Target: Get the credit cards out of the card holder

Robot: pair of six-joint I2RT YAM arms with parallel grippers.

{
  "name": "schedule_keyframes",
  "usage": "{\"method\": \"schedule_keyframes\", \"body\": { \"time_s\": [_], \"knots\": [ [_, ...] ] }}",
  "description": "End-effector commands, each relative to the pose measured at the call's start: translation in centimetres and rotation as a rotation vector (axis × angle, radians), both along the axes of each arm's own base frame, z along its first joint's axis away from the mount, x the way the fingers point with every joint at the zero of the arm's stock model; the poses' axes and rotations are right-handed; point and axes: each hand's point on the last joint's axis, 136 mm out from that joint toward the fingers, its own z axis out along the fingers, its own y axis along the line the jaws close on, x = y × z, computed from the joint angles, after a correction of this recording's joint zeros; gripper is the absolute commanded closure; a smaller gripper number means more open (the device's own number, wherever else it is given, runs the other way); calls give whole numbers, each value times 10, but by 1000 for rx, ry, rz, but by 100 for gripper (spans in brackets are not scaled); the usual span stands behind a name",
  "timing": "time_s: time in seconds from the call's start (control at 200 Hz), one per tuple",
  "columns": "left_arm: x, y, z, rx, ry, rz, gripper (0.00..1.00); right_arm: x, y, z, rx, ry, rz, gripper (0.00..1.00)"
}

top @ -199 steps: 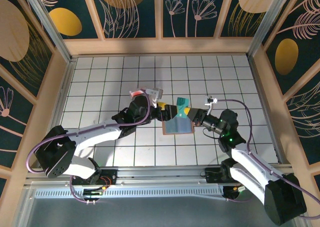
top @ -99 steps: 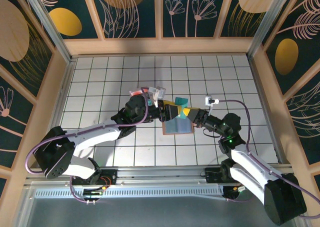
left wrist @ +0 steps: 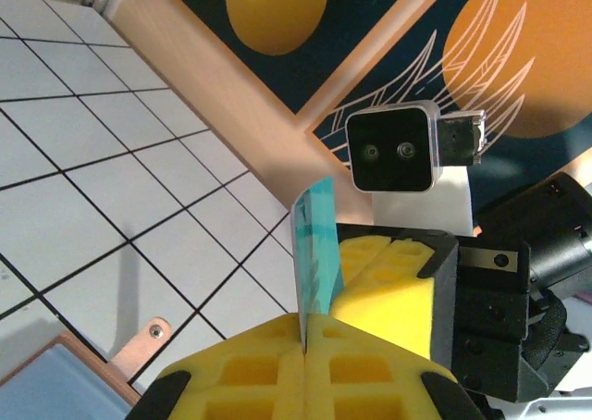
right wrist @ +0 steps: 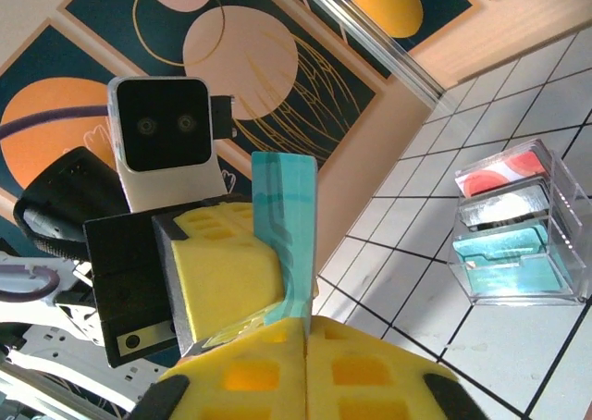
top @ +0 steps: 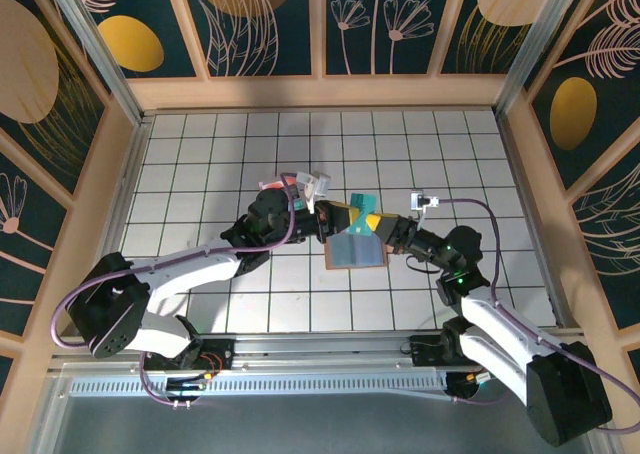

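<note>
The card holder (top: 358,253), blue-grey with an orange-tan border, lies flat on the white tiles mid-table; its corner (left wrist: 65,383) appears low in the left wrist view. Just above it a teal credit card (top: 362,202) stands on edge between both grippers. My left gripper (top: 336,220) is shut on one edge of that card (left wrist: 314,244), pads (left wrist: 250,374) pressed together. From the opposite side my right gripper (top: 373,224) is shut on the same card (right wrist: 287,216), which rises out of the seam of its pads (right wrist: 370,374). The two grippers' pads nearly touch.
A small clear box (right wrist: 516,224) with red and teal contents stands on the tiles behind the left gripper, partly hidden in the top view (top: 276,186). Wooden walls with dark patterned panels enclose the table.
My left gripper has closed onto the teal card, which the right gripper was holding up. Both wrists have shifted slightly.
</note>
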Motion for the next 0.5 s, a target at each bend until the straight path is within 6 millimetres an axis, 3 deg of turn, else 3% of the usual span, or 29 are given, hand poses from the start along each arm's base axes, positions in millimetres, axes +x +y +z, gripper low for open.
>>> {"method": "schedule_keyframes", "body": {
  "time_s": [0.0,0.17,0.35,0.495],
  "knots": [
    [5,7,2,69,-77,48,100,0,1,1,-18,-10,-1,80],
    [26,33,-11,324,-225,166,100,17,-8,-16,-135,53,-109,64],
    [59,83,-39,688,-419,204,100,40,-34,-42,-322,169,-311,59],
    [81,115,-52,807,-452,173,100,46,-50,-48,-385,209,-402,54]
  ]
}}
